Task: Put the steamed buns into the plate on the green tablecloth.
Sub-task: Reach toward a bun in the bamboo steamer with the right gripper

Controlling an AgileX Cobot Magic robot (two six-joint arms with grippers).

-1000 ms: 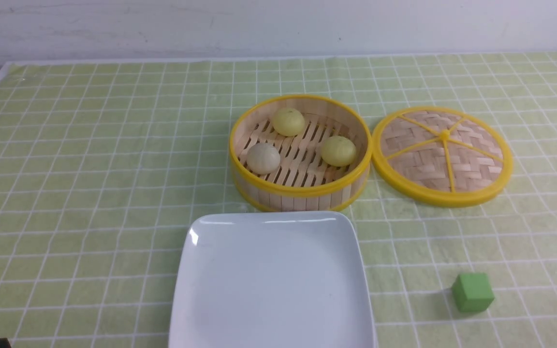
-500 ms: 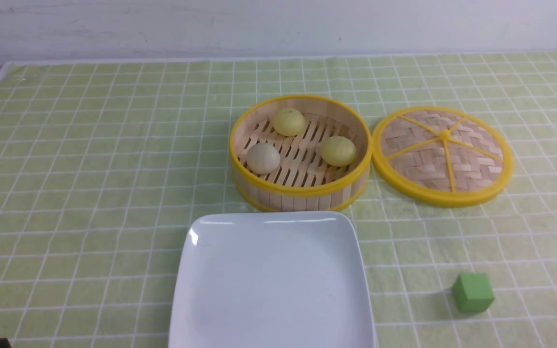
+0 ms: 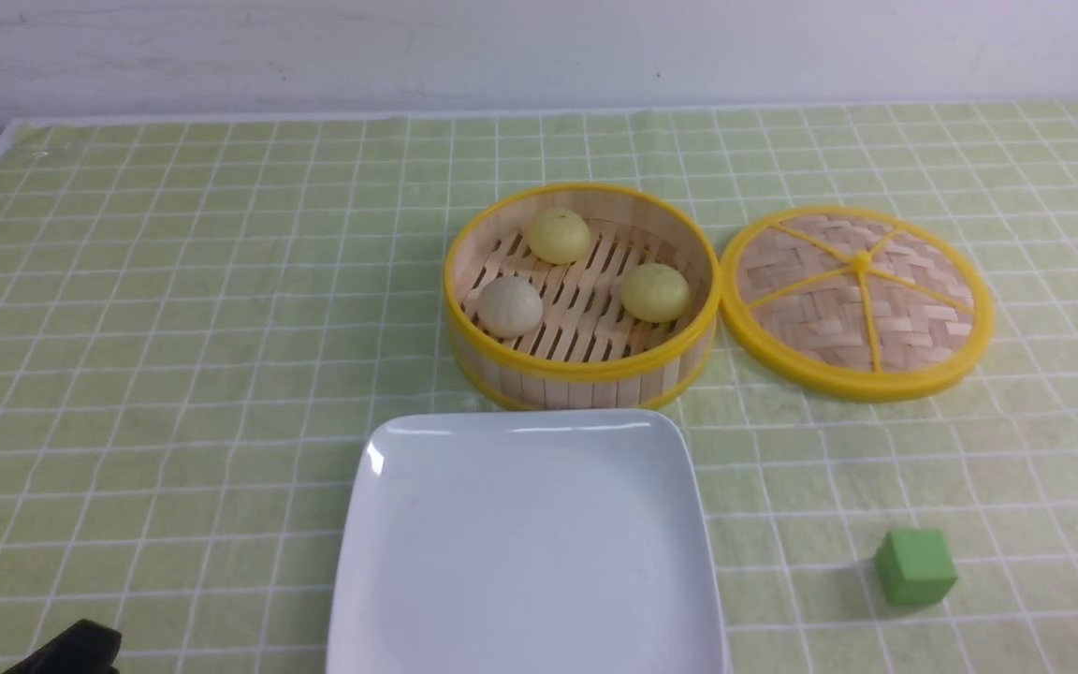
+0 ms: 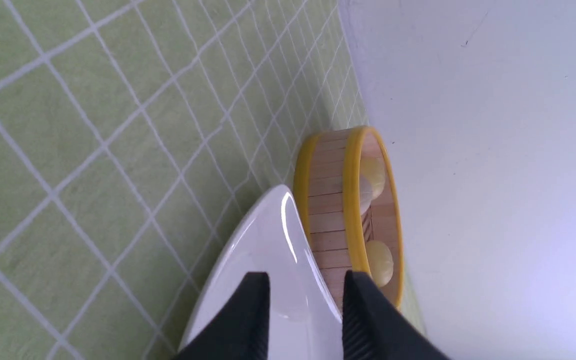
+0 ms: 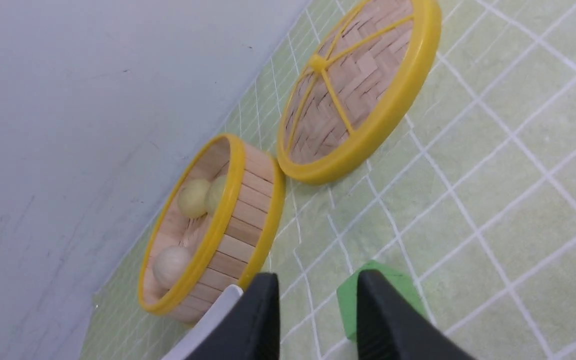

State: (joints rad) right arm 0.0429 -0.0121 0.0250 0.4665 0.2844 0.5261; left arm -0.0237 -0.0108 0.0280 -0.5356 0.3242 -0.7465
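Three steamed buns lie in the round bamboo steamer basket [image 3: 581,370]: a pale yellow one [image 3: 558,235] at the back, a pale yellow one [image 3: 655,292] on the right, an off-white one [image 3: 509,306] on the left. The white square plate [image 3: 525,543] sits empty on the green tablecloth [image 3: 174,328], just in front of the basket. My left gripper [image 4: 305,276] is open and empty, raised above the table near the plate, facing the basket [image 4: 350,200]. My right gripper [image 5: 318,277] is open and empty, near the green cube.
The woven steamer lid [image 3: 857,300] lies flat to the right of the basket. A small green cube [image 3: 915,565] stands at the front right; in the right wrist view [image 5: 403,292] it lies just past my fingertips. A white wall runs behind the table.
A dark part of my left arm has come further into the front view at the bottom left corner. The buns, plate, basket, lid and cube have not moved.
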